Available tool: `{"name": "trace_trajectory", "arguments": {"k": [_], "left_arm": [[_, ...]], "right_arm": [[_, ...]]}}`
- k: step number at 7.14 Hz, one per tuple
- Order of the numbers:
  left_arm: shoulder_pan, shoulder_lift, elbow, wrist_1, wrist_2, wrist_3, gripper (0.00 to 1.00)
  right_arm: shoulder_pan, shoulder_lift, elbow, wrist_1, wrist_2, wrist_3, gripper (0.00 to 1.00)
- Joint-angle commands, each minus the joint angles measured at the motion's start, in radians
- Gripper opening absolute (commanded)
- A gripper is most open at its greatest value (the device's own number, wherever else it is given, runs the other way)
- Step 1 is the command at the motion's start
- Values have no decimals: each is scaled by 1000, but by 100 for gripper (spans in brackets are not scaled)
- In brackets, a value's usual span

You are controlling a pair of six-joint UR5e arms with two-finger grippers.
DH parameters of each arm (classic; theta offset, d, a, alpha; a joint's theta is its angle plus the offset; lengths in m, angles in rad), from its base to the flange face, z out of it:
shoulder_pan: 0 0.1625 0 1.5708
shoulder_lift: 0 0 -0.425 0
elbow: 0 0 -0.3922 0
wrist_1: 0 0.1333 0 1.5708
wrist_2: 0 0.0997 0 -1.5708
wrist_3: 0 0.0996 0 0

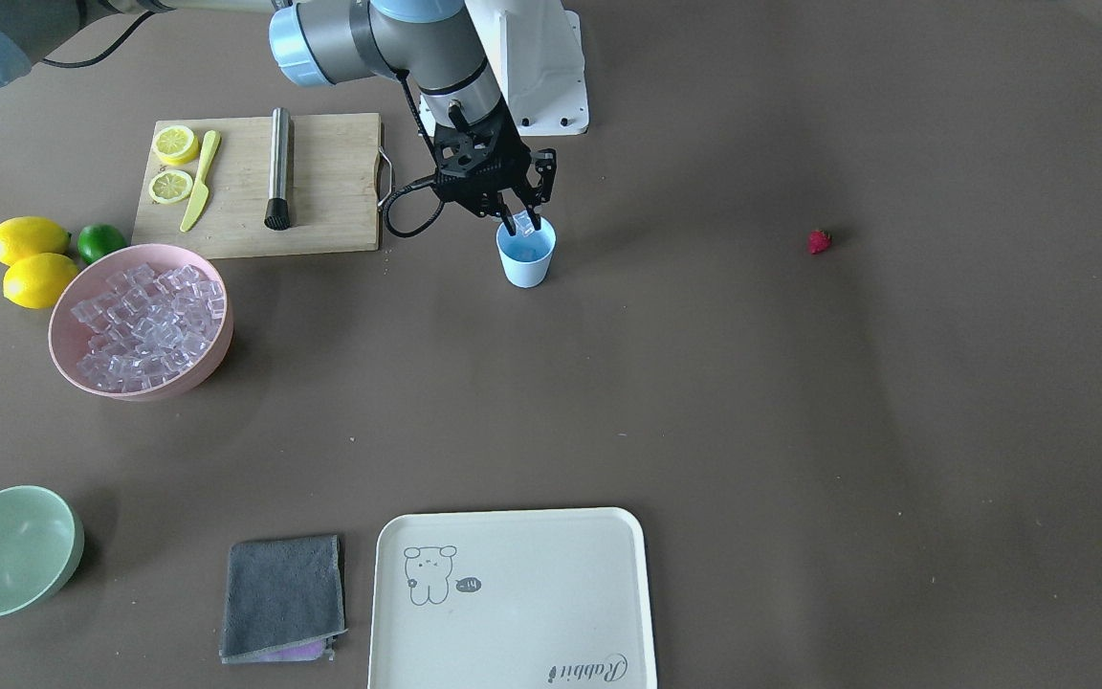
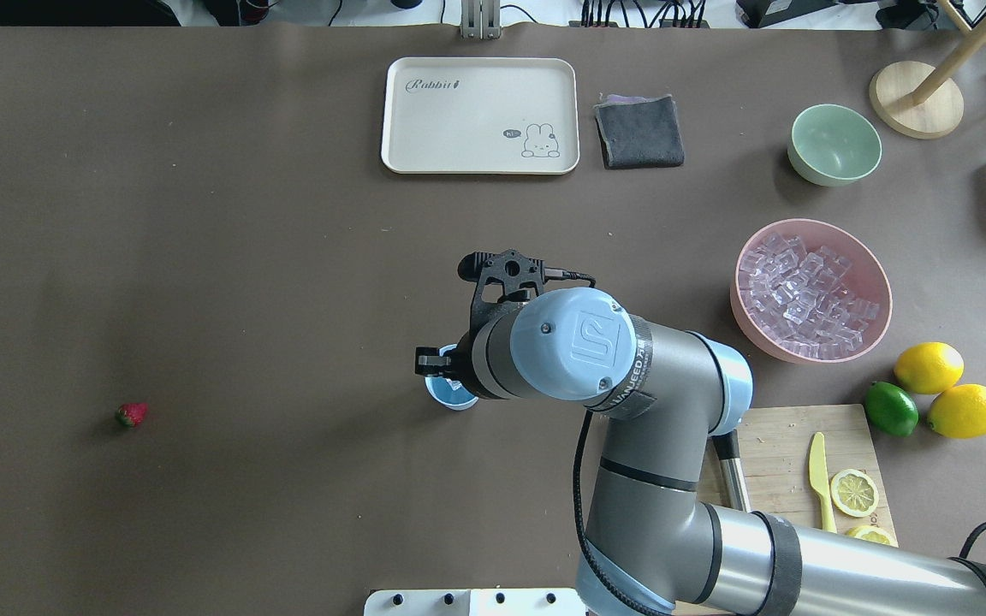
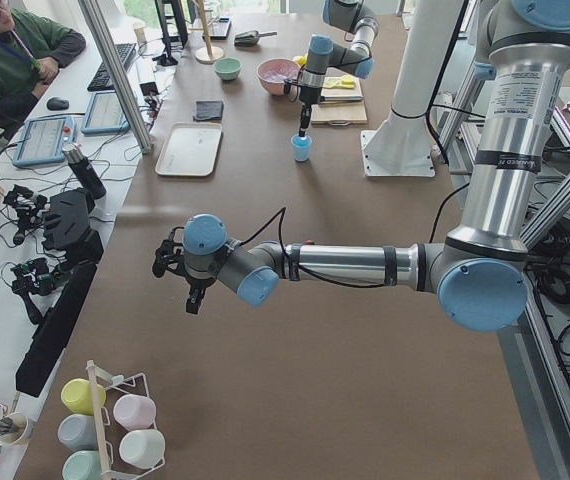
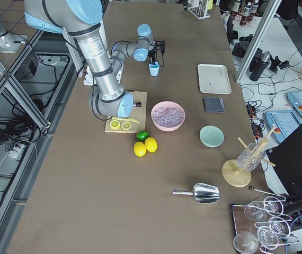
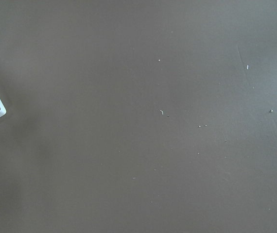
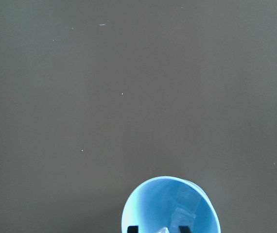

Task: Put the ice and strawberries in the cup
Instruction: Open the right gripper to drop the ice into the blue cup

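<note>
Right tool [image 1: 518,216] points straight down above the cup [image 1: 524,262], grasping an ice cube [image 1: 525,227]. Left tool [image 3: 191,300]: wide open and empty.

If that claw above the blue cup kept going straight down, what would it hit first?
Probably the inside of the blue cup: the right gripper, holding an ice cube, points down into its mouth.

On our brown counter [image 1: 704,402] rest the cup [image 1: 524,260], a strawberry [image 1: 819,241] well apart, a pink bowl [image 1: 189,376], a green bowl [image 1: 74,547], a tray [image 1: 522,612], a grey cloth [image 1: 283,598], a wooden board [image 1: 336,182], two lemons [image 1: 28,239], a lime [image 1: 99,241].
</note>
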Motion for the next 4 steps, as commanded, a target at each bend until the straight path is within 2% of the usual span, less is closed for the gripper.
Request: {"name": "trace_trajectory", "arguments": {"k": [1, 2, 3, 4], "left_arm": [[0, -2, 14, -14, 1, 0, 98], [0, -2, 17, -12, 1, 0, 98], [0, -2, 17, -14, -1, 0, 98], [0, -2, 17, -14, 1, 0, 98]], "right_arm": [[0, 3, 0, 0, -6, 2, 12], [8, 3, 1, 0, -6, 4, 30], [9, 2, 0, -1, -6, 1, 95], [9, 3, 3, -4, -8, 4, 100]]}}
